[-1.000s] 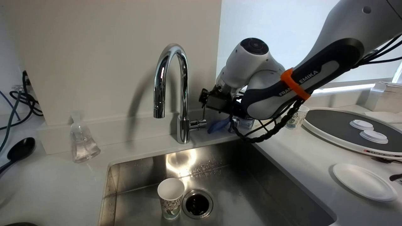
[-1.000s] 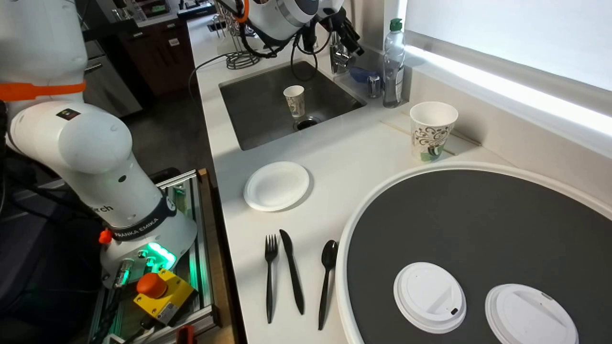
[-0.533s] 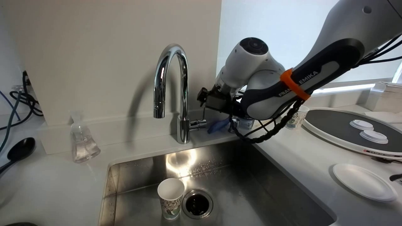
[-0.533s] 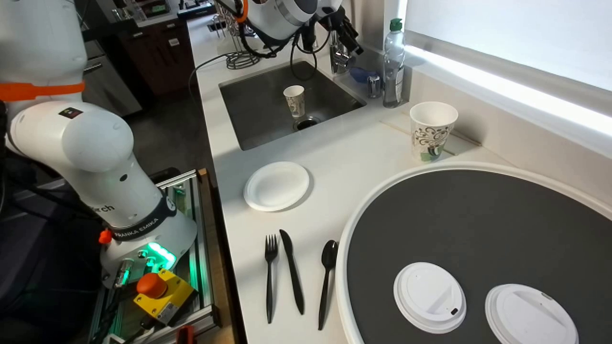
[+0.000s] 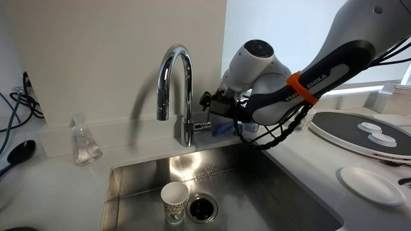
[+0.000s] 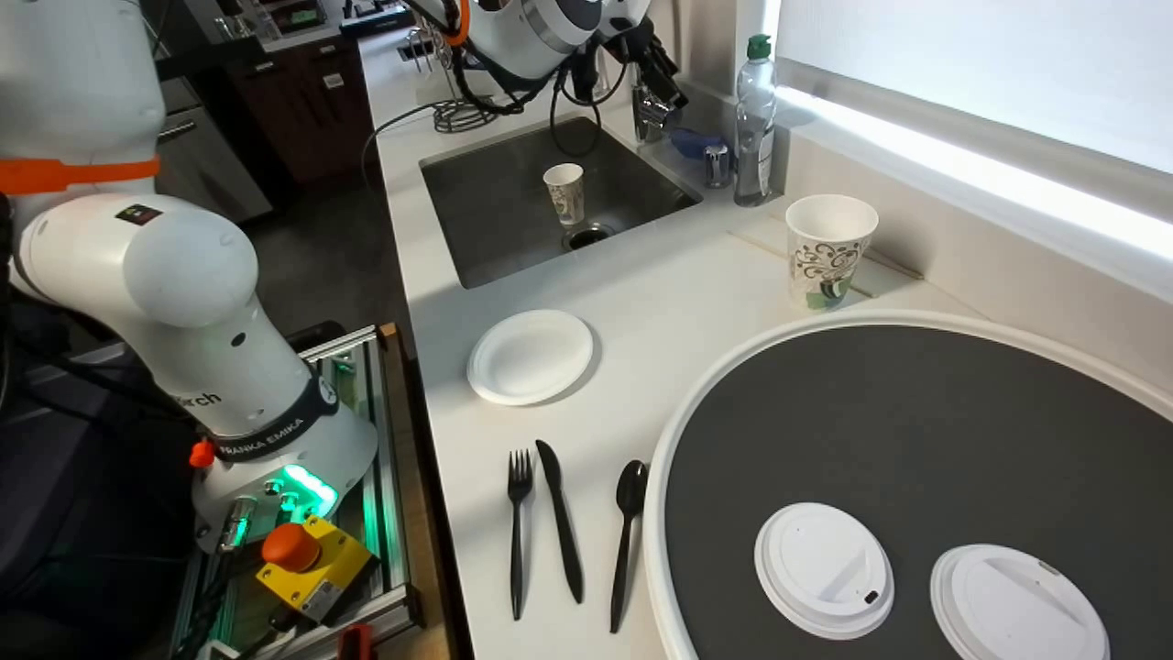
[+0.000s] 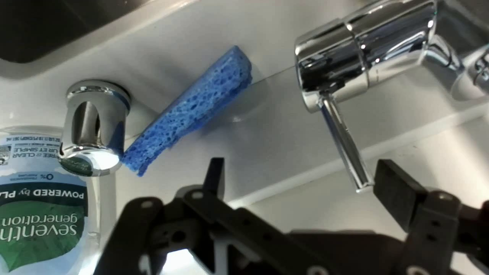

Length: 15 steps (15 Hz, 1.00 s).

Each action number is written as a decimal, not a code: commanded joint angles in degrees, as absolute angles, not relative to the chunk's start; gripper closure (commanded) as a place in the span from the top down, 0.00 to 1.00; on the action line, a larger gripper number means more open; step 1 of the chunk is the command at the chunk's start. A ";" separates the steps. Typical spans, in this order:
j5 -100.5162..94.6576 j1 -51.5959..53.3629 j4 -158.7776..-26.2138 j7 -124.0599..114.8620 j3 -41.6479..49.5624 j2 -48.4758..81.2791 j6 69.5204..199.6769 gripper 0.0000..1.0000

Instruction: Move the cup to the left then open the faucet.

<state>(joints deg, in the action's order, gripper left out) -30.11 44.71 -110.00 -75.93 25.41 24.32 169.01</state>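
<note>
The claw [image 7: 301, 172] is spread wide, thin chrome lever [image 7: 345, 141] tip showing btwn its fingers [image 7: 399, 191]; can't tell if touching. Nearby: porous blue sponge [image 7: 191, 107], see-through Seventh Generation btl [image 7: 42, 206]. Arched chrome faucet [image 5: 188, 99] at s/s sink [image 5: 244, 192]; swirl-print paper cup [image 5: 175, 202] upright inside, just beside drain [image 5: 201, 208]. Similar cup [image 6: 829, 257] on counter [image 6: 678, 312].

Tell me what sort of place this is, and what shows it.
Most likely a kitchen, though whether home or office I can't tell. It has a metal sink with a gooseneck faucet, a clear dish-soap bottle, and a white plate near black cutlery.
</note>
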 commanded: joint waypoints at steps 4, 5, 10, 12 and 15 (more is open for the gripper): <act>-31.66 47.34 -111.71 -77.55 28.29 23.46 167.54 0.92; -31.71 47.68 -111.71 -77.65 28.62 23.48 167.69 0.60; -31.45 48.93 -111.73 -77.54 29.60 23.52 167.51 0.85; -31.34 49.24 -111.88 -77.48 29.97 23.52 167.56 0.88; -31.19 49.66 -112.13 -77.35 30.44 23.52 167.48 0.97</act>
<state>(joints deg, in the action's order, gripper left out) -30.15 48.12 -111.02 -75.93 29.16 24.32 168.88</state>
